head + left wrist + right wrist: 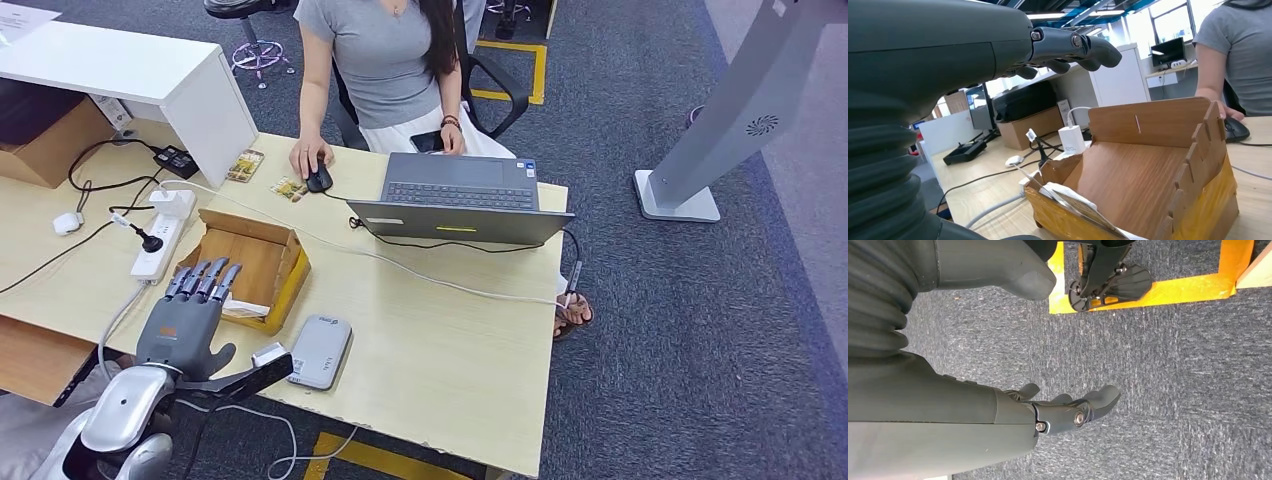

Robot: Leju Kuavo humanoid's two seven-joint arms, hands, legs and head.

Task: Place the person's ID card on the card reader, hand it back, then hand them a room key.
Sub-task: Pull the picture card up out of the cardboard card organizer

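Risk at the wooden box (247, 262): your left hand (190, 318) hovers at its near wall, fingers spread and empty, over the cards (1075, 206) leaning inside. A shallow reach could nudge the box or pinch several cards. Your right hand (1068, 407) hangs loosely open, empty, above the floor.

The table (430, 330) has a pale, smooth wood-grain top. On it, the open tray (268, 262) is thin brown wood (its outer wall wrapped in glossy yellow tape). The card reader (320, 351) looks like matt grey plastic. The left hand (190, 318) is matt dark grey, and the floor (700, 330) is rough blue-grey carpet.
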